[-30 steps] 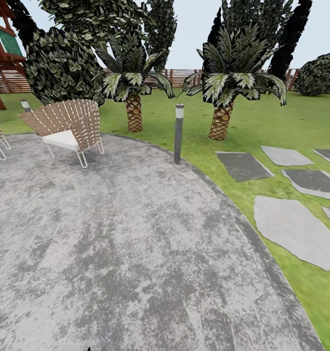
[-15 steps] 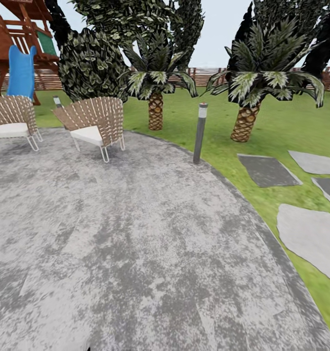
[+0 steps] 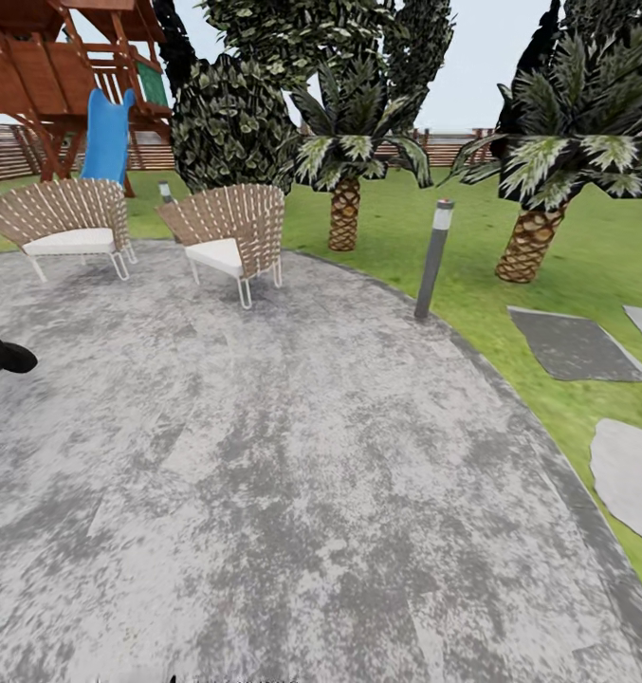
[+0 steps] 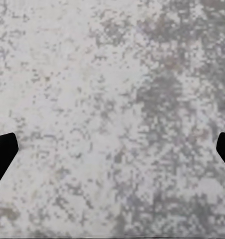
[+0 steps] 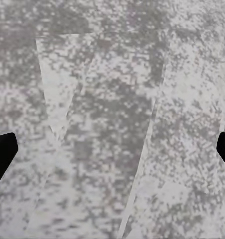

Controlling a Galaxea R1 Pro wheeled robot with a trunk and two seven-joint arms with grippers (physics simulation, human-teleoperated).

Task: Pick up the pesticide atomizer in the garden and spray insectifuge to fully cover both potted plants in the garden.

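You have no atomizer and no potted plants in sight yet; what you have of the task is the garden itself, with the paved patio (image 3: 292, 474) spread below you and the lawn (image 3: 586, 275) beyond its curved edge. Over the last second your view has swung left: the two palm trees (image 3: 344, 199) and the bollard light (image 3: 432, 258) have slid rightward, and a second wicker chair (image 3: 69, 223) and the wooden playset with its blue slide (image 3: 102, 133) have come in. A dark object (image 3: 3, 353) now pokes in at the left edge; I cannot tell what it is. Your left gripper (image 4: 112, 154) and right gripper (image 5: 112, 154) both hang spread wide and empty over bare paving. I'd judge you're still searching, so keep panning.
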